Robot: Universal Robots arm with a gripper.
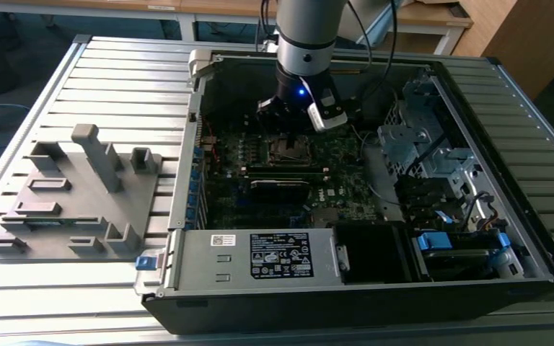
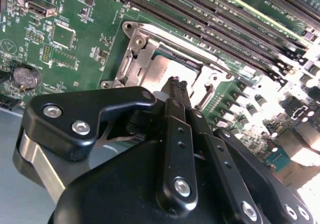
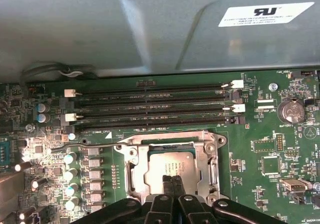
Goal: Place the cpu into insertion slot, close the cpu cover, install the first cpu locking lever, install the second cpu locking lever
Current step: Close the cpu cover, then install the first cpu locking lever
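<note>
1. Tool [image 3: 172, 178]: both fingers are drawn tight together with nothing between them. In both wrist views the tips hang over the edge of the socket window. Whether they touch metal cannot be told.
2. Cpu [image 3: 167, 165]: dull silver square, lying flat inside the insertion slot [image 1: 290, 149].
3. Insertion slot, location: on the green board [image 3: 260, 164], inside the open computer case [image 1: 257, 303], directly under the arm and just beside the long black memory slots [image 3: 150, 103].
4. Cpu cover [image 3: 202, 164]: silver frame lying down around the chip, which shows through its window. It looks level rather than tilted.
5. Locking lever [image 3: 82, 144]: thin wire rod running out from one corner of the socket, over a row of small capacitors. It appears unlatched, though this is not certain.
6. Grey fixture [image 1: 75, 194]: on the slatted desk [image 1: 113, 72], at the exterior view's left, well apart from the case. It carries no chip.
7. Step in hand (judged): placing is done and the cover is down or nearly so. The work stands between pressing the cover flat and the first lever.
8. Requirement (judged): the closed tips serve as a pusher. The wire must be borne down and steered sideways beneath its catch without sliding off the rod or scraping the board.
</note>
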